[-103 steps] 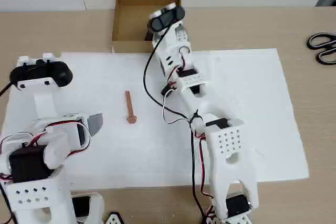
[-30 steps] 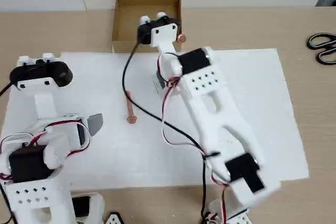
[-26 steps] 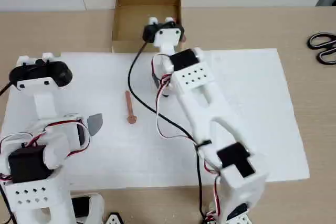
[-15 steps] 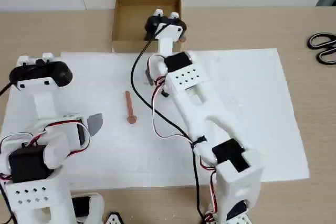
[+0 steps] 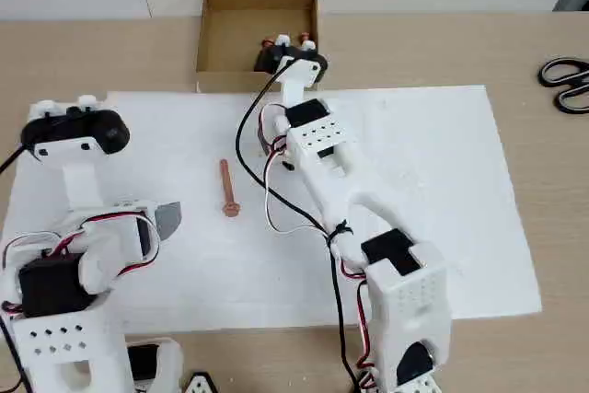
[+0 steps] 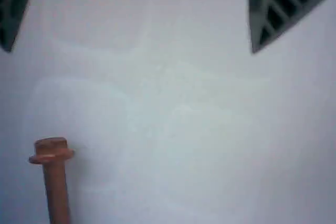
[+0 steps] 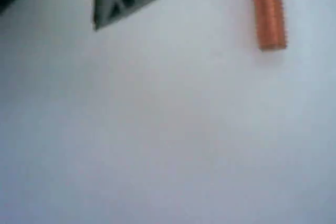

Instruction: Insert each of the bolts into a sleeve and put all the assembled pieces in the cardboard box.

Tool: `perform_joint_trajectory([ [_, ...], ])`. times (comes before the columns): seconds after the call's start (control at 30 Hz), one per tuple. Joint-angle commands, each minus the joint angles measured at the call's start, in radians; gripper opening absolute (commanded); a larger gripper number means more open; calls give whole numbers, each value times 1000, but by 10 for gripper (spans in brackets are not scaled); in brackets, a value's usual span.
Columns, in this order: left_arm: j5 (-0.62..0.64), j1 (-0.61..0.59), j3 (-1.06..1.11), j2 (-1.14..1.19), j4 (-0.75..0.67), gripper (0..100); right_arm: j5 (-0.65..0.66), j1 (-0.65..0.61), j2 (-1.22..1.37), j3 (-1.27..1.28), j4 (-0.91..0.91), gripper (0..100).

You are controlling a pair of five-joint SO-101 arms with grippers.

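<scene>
Left gripper [image 6: 134,35] sits low over the white sheet [image 5: 414,181], fingers spread wide. We see one copper bolt [image 5: 226,187] lying flat on the sheet, just to the right of that gripper and apart from both grippers, its head toward the near edge. Right gripper [image 5: 287,51] is over the white sheet, just in front of the cardboard box [image 5: 210,43]. We can't tell whether it is spread or pinching. Copper-coloured bits in the box beyond it are bolts. Scissors [image 5: 565,82] lie far right on the table.
</scene>
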Motion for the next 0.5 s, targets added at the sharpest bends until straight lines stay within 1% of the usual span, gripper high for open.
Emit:
perform_joint_trajectory([
  [0.0,-11,-8,1,-12,-21,272,-9,19,25,-6,-47,212],
  [0.13,-11,-8,2,-12,-21,272,-9,51,79,-6,-101,212],
  [0.27,-11,-8,2,-12,-21,272,-9,84,108,-6,-113,209],
  [0.33,-11,-6,2,-12,-21,272,-9,88,113,-6,-105,167],
  [0.4,-11,-3,2,-12,-21,272,-6,91,113,-6,-105,91],
  [0.47,-11,-2,2,-12,-21,272,-5,93,111,-6,-105,40],
])
